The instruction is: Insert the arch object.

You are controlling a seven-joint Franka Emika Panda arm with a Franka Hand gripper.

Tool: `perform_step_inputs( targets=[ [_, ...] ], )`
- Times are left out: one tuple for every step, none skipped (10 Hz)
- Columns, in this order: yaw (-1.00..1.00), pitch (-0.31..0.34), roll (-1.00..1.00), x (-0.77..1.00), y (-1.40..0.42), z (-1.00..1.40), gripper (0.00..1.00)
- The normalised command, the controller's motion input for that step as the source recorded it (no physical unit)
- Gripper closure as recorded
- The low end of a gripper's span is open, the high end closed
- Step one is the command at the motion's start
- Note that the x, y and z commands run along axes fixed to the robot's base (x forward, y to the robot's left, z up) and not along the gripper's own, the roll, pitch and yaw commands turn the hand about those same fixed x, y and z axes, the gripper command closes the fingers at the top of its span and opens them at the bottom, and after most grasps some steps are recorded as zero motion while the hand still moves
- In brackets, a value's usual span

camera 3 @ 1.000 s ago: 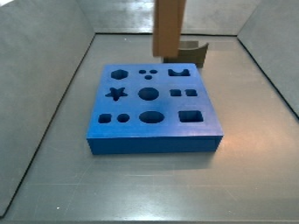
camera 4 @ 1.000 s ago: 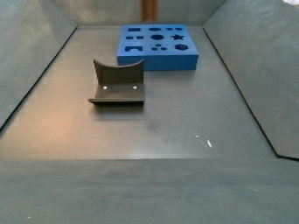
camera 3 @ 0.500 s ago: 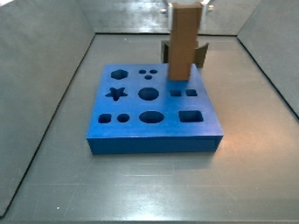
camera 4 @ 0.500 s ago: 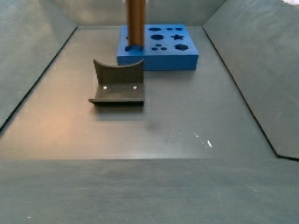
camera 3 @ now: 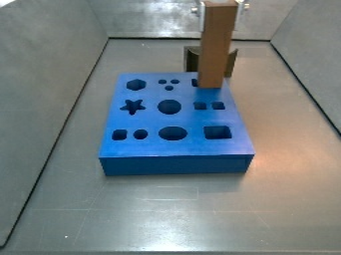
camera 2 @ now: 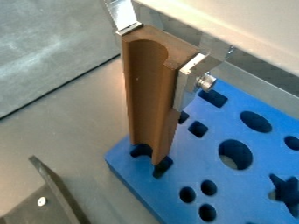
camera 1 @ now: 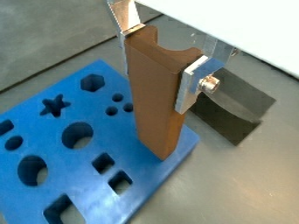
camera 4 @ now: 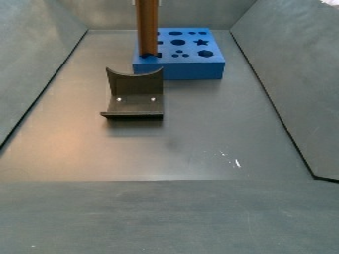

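My gripper (camera 1: pixel 160 52) is shut on the arch object (camera 1: pixel 158 96), a tall orange-brown bar whose end face shows a semicircular notch. It hangs upright in both wrist views (camera 2: pixel 149 96). Its lower end stands at the arch-shaped hole near the corner of the blue board (camera 2: pixel 251 197). I cannot tell how deep it sits. The bar shows in both side views (camera 3: pixel 216 45) (camera 4: pixel 146 25), where the gripper is cut off above the frame. The silver fingers (camera 2: pixel 191 77) clamp its upper end.
The blue board (camera 3: pixel 173 151) has several shaped holes. The dark fixture (camera 4: pixel 133 94) stands on the grey floor beside the board, and it shows behind the bar in a side view (camera 3: pixel 232 62). Grey walls enclose the floor.
The bar has moved from higher above the board and come down to the arch-shaped hole. The gripper stays shut on it.
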Motion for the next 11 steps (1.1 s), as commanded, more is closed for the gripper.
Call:
perform_step_inputs(
  targets=[
    [0.02,-0.073,-0.09,-0.39,0.00,-0.28,1.00],
    [0.03,-0.027,-0.13,-0.10,0.00,-0.31,1.00],
    [0.00,0.000,-0.07,0.26,0.00,-0.42,1.00],
    [-0.10,0.076,0.00,0.53,0.05,-0.41,1.00],
    [-0.09,0.130,0.00,0.62,0.13,-0.38,1.00],
    [-0.06,0.139,0.00,0.61,0.18,-0.43,1.00],
    [-0.05,0.104,0.00,0.45,0.14,-0.37,1.00],
    [-0.09,0.016,0.00,0.03,0.06,-0.29,1.00],
    [-0.10,0.000,-0.02,-0.06,0.00,-0.31,1.00],
    [-0.09,-0.003,0.00,-0.29,0.00,-0.28,1.00],
    [-0.01,-0.030,0.00,-0.34,-0.03,-0.19,1.00]
  ],
)
